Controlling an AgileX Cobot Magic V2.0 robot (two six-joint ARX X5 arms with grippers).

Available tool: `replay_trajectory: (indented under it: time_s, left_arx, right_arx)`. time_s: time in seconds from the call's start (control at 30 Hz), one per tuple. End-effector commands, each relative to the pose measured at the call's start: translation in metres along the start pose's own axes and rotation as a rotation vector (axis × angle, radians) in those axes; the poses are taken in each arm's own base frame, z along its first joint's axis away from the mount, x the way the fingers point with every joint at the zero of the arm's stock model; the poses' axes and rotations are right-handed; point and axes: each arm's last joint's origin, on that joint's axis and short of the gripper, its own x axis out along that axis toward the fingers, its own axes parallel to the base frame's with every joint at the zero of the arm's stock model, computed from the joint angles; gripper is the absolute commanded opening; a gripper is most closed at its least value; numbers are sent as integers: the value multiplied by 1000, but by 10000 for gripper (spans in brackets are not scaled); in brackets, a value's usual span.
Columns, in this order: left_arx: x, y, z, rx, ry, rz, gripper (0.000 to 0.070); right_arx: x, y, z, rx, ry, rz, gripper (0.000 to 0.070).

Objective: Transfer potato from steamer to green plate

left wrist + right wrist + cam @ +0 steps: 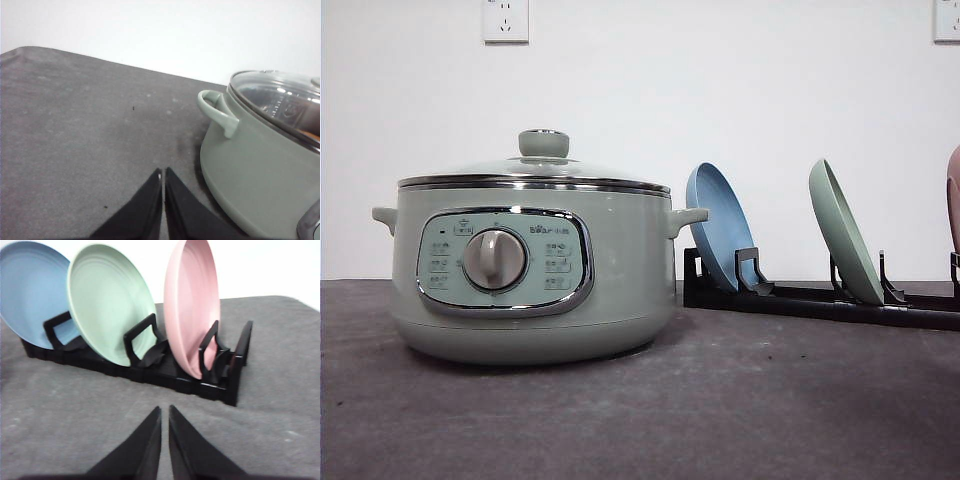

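The steamer [530, 270] stands on the left half of the table with its glass lid [535, 172] on and the green knob on top. The potato is hidden from me. The green plate [845, 240] stands on edge in a black rack [820, 300] to the right of the steamer. In the right wrist view the green plate [110, 300] is the middle of three plates. My right gripper [165, 411] is shut and empty, low over the table in front of the rack. My left gripper [163, 172] is shut and empty, beside the steamer [260, 180] near its side handle [217, 110].
A blue plate [720, 225] and a pinkish plate [192, 305] stand in the same rack on either side of the green one. The dark grey table [740, 400] is bare in front of the steamer and rack. A white wall lies close behind.
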Motion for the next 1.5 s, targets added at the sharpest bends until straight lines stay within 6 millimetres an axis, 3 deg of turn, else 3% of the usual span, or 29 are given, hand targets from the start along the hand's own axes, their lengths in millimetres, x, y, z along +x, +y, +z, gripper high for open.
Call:
replay_trajectory:
  time_s: [0.0,0.3,0.57,0.77,1.1,1.3,1.47]
  left_arx:
    - [2,1,-6,-13,11,0,0]
    - [0,-2,2,-20,13,-50,0]
    - [-5,-12,33,-198,-9,-97,1]
    - [-7,-23,75,-190,-25,-120,1]
    - [5,-53,167,-179,76,-267,1]
    - [11,-72,211,-117,95,-382,1]
    - [15,-83,236,-73,132,-449,1]
  right_arx:
    - [0,0,-1,44,-6,13,15]
    - [-2,5,8,108,-10,135,3]
    - [-20,10,60,205,-126,111,3]
    - [-34,17,109,243,-65,144,3]
    - [-55,33,194,227,47,353,3]
    - [-55,40,226,200,112,475,3]
    - [-51,44,241,164,164,534,3]
